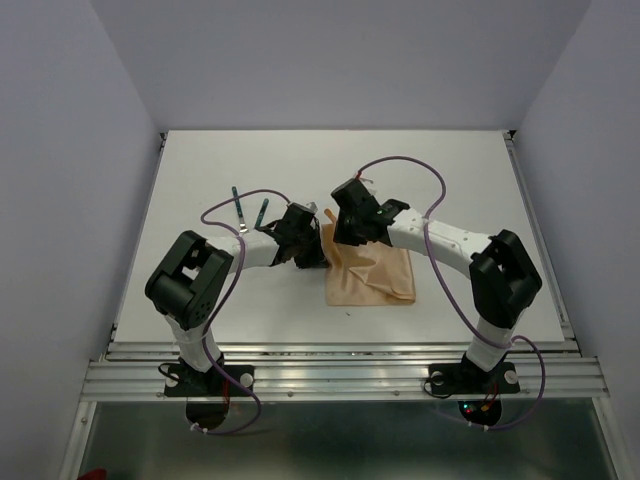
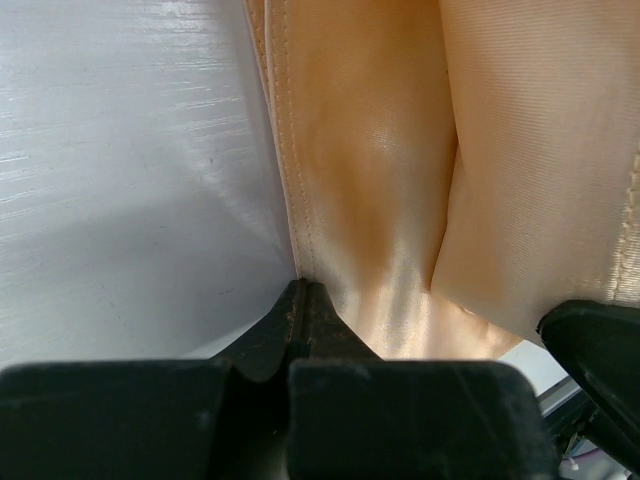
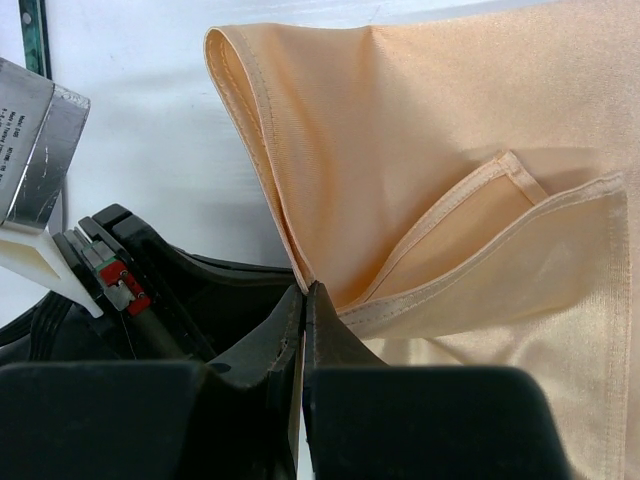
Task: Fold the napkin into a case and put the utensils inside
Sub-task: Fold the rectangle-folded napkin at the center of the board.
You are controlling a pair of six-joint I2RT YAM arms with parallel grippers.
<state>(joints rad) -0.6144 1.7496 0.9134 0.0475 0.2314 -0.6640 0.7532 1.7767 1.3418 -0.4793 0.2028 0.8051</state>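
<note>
From above, the white table (image 1: pixel 200 290) carries the napkin (image 1: pixel 372 275) a little right of centre. It is a rumpled peach-tan sheet, slightly wider than it is deep, so its long side runs left to right. Its far-left corner is drawn up to where both arms meet. The left pincer (image 1: pixel 310 255) and the right pincer (image 1: pixel 342 238) sit just beside each other at that corner. Two utensils (image 1: pixel 240 208) lie well left of the cloth. Their thin dark green handles run near to far and slant toward each other on the near side, and the left arm hides their near ends.

In the left wrist view, the left pincer (image 2: pixel 303 300) is pressed together on the stitched hem of the napkin (image 2: pixel 380 170). The hem runs straight away from the tips, with shiny folds beside it and bare table (image 2: pixel 130 200) to the left.

In the right wrist view, the right pincer (image 3: pixel 303 300) is likewise pressed together, pinching a doubled hem of the napkin (image 3: pixel 450 140). The folded edge climbs away to a rounded corner. A second hemmed flap lies slantwise across the cloth. One green handle of the utensils (image 3: pixel 35 35) shows at the top left, pointing away. Beside it, a silvery block (image 3: pixel 35 140) on the left arm bears lines of tiny print, too small to read.
</note>
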